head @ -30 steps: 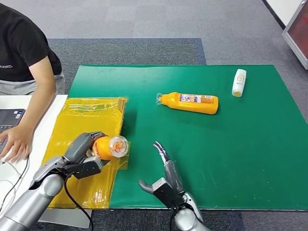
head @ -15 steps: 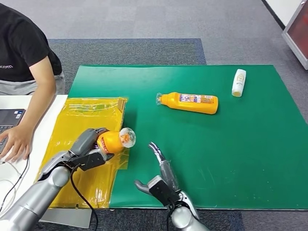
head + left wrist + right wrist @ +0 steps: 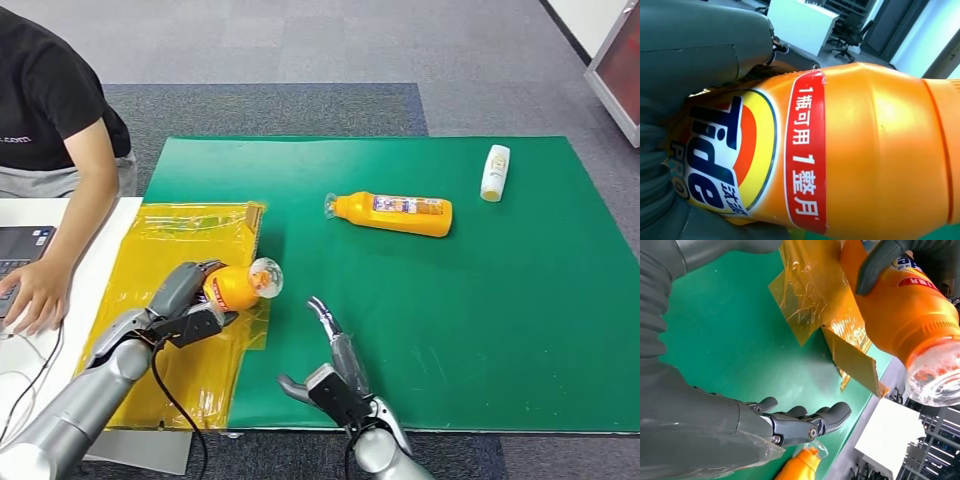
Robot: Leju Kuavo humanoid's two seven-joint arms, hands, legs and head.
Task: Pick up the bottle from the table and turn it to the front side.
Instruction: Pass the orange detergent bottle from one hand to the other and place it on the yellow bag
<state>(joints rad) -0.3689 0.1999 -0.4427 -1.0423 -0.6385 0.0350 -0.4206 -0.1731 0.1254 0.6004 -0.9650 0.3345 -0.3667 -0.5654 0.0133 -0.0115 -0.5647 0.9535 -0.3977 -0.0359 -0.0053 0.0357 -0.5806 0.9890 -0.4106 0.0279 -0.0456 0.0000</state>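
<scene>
Fingers (image 3: 198, 322) of the left hand (image 3: 185, 300) clasp the orange plastic detergent bottle (image 3: 235, 287), lowered slightly at lower-left; right hand (image 3: 332, 375) stays spread, empty—turning seems underway.

Compared with a second ago, the left hand (image 3: 185, 300) sits further forward and slightly further right in the lower left of the head view, carrying the orange bottle (image 3: 235, 287) along with it. The bottle's clear cap, which faced the camera earlier, now points to the right and a little upward. The right hand (image 3: 332, 375) has slid slightly left and lower near the bottom centre.
</scene>
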